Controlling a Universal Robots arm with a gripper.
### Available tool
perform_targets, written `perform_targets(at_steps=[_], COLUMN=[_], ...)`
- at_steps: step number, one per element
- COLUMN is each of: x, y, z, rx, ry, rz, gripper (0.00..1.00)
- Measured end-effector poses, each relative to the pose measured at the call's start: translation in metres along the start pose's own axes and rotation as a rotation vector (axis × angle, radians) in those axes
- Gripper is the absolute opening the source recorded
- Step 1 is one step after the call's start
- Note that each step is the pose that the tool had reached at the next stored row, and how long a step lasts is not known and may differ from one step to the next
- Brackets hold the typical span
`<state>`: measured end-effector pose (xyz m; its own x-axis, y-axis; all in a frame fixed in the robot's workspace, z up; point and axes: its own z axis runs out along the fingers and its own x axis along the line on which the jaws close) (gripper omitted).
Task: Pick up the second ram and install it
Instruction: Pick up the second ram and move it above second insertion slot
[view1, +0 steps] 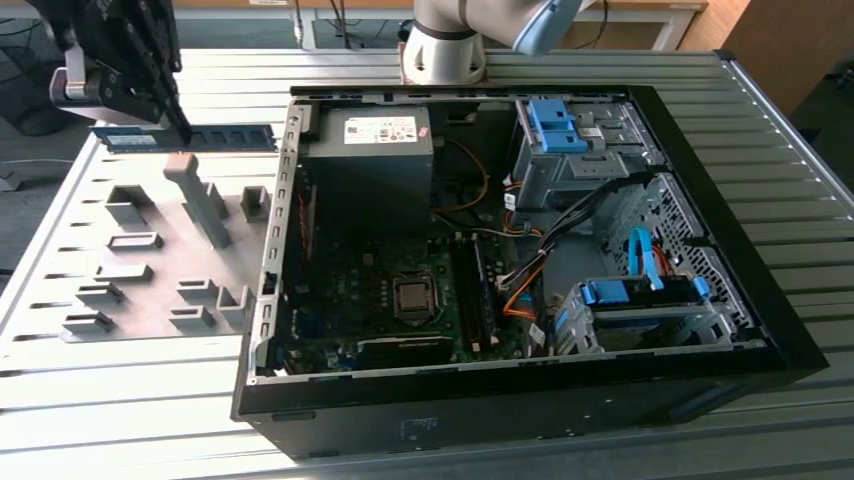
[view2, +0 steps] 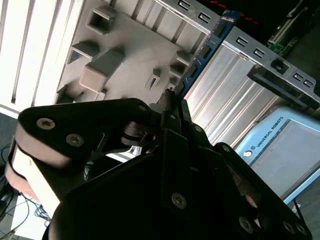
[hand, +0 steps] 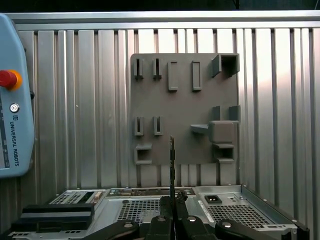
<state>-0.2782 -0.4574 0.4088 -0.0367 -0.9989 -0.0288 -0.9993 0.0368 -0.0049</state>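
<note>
The second ram (view1: 227, 137) is clamped between my fingers, which are closed on its long edge near the middle, and it lies level below my gripper (view1: 174, 128). The exterior view shows its flat blue face with the row of dark chips. In the first wrist view it is only a thin edge-on line (hand: 172, 160) running straight out from my gripper (hand: 172, 200). In the second wrist view it is a narrow blue strip (view2: 202, 52) reaching away from the fingertips (view2: 172, 102).

Beneath my gripper lies the grey fixture plate (view1: 147, 250), with its raised blocks under the stick and towards me. One end of the stick stops just beside the side wall of the open computer case (view1: 280, 230). The other end hangs over the bare slatted table (view1: 40, 210). Inside the case, the motherboard (view1: 400, 290) lies uncovered, well apart from my gripper. The first wrist view also shows a teach pendant (hand: 12, 100) resting on the table off to one side of the plate.
</note>
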Motion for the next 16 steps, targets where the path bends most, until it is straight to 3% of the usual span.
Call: perform_targets(at_steps=[16], x=[-0.0013], y=[-0.0346], z=[0.0007], rx=[0.0000], ry=[-0.0001], rz=[0.000], gripper=[0.14])
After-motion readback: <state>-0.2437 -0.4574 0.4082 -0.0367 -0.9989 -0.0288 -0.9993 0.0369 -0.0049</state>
